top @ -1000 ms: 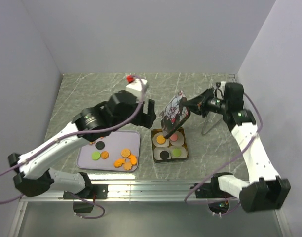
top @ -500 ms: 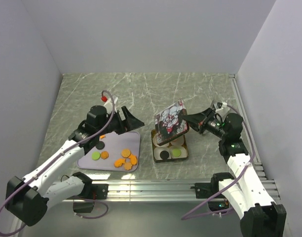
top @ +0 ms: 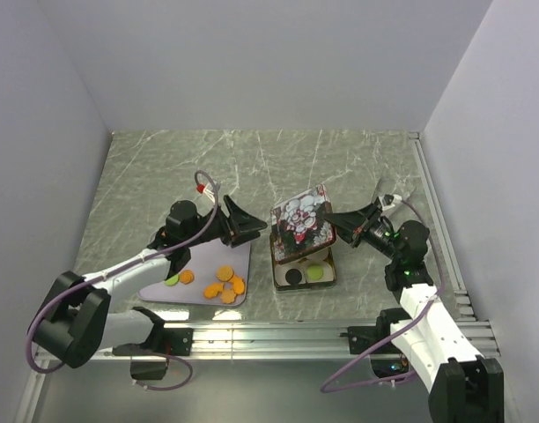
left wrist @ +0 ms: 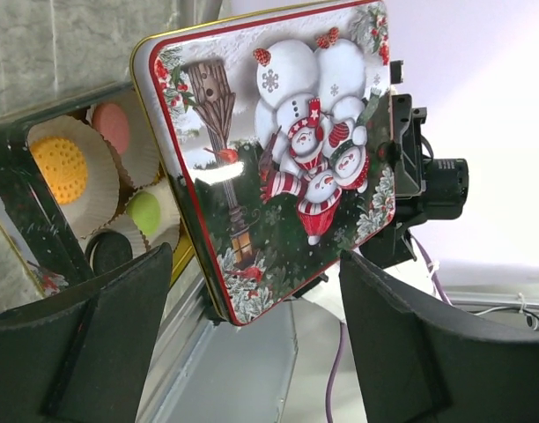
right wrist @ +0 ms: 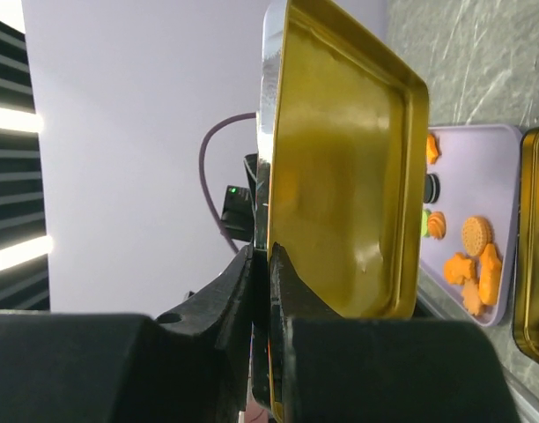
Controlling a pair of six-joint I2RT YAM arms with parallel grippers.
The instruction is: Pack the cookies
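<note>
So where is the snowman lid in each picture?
Top camera: the lid stands tilted in the middle, above the open tin.
Left wrist camera: the lid fills the middle, snowmen facing us; the tin is at the left.
Right wrist camera: its gold inside shows, pinched by the right gripper; the tin is at the right edge.
Shared landmark: the open tin.

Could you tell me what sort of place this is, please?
Probably a robot lab cell rather than a kitchen: plain pale walls box in a marble-patterned tabletop, with an aluminium rail along its near edge.
</note>
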